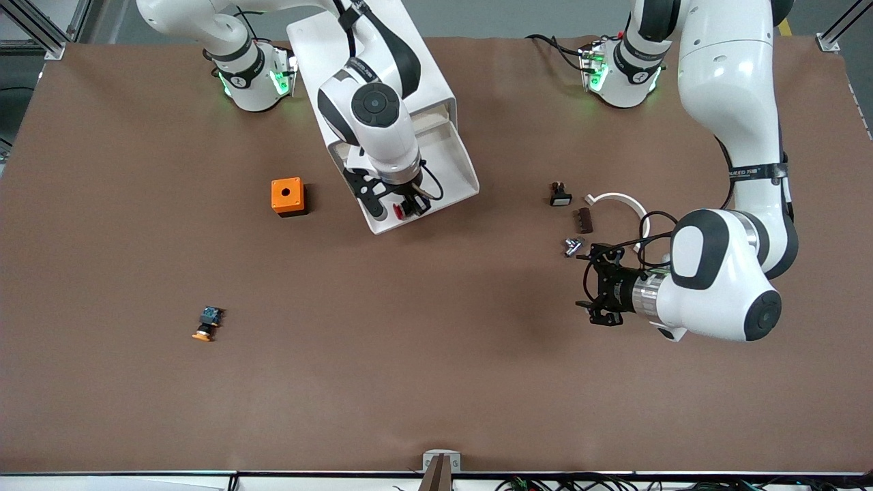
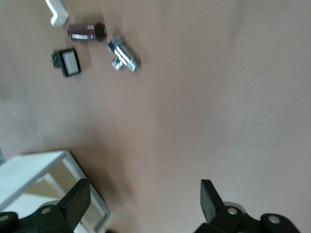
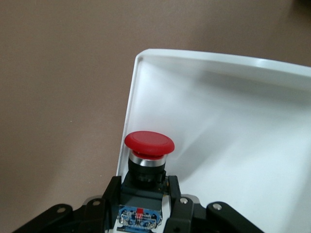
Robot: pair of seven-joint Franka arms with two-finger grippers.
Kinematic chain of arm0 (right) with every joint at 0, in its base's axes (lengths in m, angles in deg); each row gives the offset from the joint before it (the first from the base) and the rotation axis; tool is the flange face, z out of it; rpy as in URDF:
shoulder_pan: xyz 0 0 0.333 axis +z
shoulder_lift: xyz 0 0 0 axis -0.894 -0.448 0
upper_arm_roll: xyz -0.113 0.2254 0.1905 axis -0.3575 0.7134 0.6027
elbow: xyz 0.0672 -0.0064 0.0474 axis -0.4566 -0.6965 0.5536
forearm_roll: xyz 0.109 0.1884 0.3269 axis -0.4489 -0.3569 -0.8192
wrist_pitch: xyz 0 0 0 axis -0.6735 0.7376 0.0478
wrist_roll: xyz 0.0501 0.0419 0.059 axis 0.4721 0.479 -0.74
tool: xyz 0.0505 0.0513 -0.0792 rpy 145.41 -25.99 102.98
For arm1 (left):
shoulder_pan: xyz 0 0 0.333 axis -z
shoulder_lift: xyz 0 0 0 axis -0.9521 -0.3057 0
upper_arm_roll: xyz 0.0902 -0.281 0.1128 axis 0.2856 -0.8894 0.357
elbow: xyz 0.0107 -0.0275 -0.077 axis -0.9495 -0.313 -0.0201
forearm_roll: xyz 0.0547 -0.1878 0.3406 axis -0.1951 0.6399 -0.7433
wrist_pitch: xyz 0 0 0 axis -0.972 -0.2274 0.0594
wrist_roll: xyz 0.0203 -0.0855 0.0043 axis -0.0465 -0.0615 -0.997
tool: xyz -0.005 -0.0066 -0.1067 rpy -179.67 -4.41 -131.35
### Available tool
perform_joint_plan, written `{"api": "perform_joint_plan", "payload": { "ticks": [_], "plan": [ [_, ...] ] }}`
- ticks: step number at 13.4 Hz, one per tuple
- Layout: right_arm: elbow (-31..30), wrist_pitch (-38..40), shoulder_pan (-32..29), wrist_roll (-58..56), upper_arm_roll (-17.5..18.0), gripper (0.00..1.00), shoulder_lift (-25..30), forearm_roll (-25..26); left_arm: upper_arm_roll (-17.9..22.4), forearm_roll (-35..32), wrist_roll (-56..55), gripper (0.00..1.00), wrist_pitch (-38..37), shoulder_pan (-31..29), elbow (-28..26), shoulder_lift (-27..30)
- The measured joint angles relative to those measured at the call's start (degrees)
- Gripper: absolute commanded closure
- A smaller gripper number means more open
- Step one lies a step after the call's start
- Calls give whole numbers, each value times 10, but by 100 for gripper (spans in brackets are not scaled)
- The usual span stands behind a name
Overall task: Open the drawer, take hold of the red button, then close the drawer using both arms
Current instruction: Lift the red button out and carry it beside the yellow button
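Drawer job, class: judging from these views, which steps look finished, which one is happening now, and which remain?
Done: the drawer stands pulled out of the cabinet. In hand: the right gripper, over the drawer's front corner, is shut on the red button, which sits against the drawer's rim. Left: carrying the button clear and pushing the drawer shut. The left gripper waits open above bare table near some small parts.

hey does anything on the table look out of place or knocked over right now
Nothing looks damaged or spilled. The cabinet stands upright with the drawer open. The right pincer grips the red button; the left pincer waits, open.
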Motion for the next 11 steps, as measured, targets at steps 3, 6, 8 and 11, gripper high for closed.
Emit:
{"api": "perform_joint_plan", "payload": {
  "ticks": [3, 6, 8, 11],
  "plan": [
    [9, 3, -2, 0, -6, 98, 6, 0, -1, -39, 65, 1, 0, 31, 0, 5],
    [44, 57, -36, -83, -14, 98, 19, 1, -1, -46, 129, 1, 9, 56, 0, 8],
    [52, 79, -79, -179, -16, 98, 26, 1, -1, -46, 186, 1, 15, 60, -1, 8],
    [52, 89, -152, -351, -19, 98, 28, 1, -2, -68, 216, 1, 54, 73, -5, 8]
  ]
}}
